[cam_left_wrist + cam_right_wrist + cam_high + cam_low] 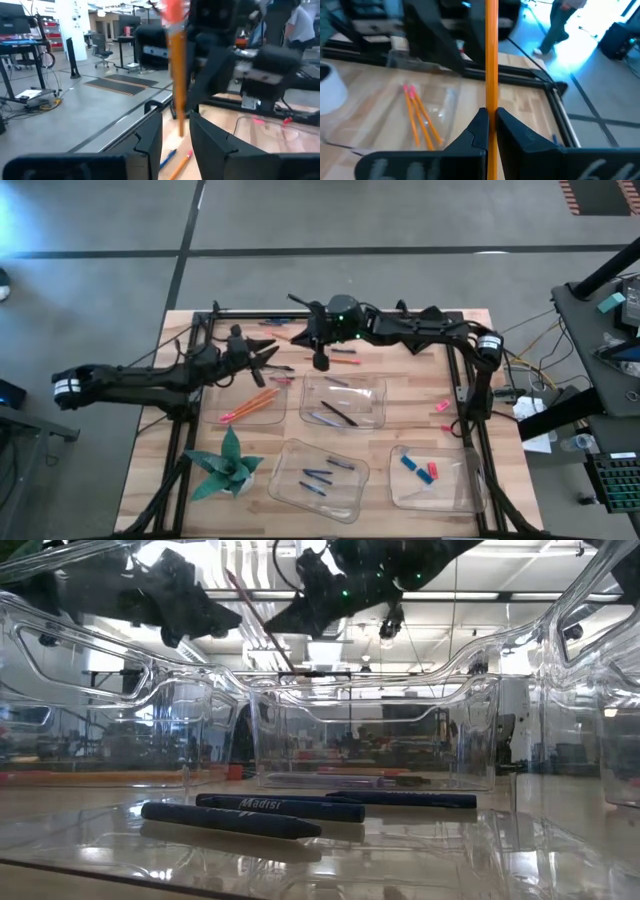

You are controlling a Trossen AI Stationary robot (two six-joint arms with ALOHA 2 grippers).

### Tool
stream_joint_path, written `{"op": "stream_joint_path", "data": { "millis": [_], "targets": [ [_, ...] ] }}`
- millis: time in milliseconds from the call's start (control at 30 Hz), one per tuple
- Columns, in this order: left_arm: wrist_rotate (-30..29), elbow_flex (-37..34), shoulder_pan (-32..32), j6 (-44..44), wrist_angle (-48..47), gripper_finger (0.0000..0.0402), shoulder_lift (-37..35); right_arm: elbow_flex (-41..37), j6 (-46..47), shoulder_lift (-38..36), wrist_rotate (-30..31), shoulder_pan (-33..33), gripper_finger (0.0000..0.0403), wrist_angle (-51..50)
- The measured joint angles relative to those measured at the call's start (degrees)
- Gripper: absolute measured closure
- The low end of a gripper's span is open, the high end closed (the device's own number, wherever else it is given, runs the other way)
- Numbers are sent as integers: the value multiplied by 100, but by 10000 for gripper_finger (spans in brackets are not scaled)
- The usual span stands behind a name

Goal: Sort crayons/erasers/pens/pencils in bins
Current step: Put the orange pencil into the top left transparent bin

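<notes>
Wooden table [420,420] on grey floor [100,290].

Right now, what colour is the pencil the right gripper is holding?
Orange; the pencil shows best in the right wrist view, clamped in the right gripper.

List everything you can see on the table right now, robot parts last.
bins: four, clear, mid-table
pencils: about three, orange, far-left bin
held pencil: one, orange, in the right gripper
pens: at least two, dark, far-middle bin
crayons: at least three, blue, near-middle bin
erasers: blue and red, near-right bin
loose eraser: one, pink, right side of the table
paper plant: one, green, near-left
loose stick: one, reddish, far edge
left gripper: beside the held pencil
right gripper: shut on the pencil
</notes>
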Motion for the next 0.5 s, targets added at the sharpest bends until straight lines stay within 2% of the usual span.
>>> {"op": "stream_joint_path", "data": {
  "millis": [267, 500],
  "targets": [
    [534, 133, -2, 22, 142, 282, 389, 3, 63, 0, 4, 181, 390, 0],
    [546, 269, 0, 200, 609, 243, 707, 5, 63, 0, 1, 221, 390, -3]
  ]
}}
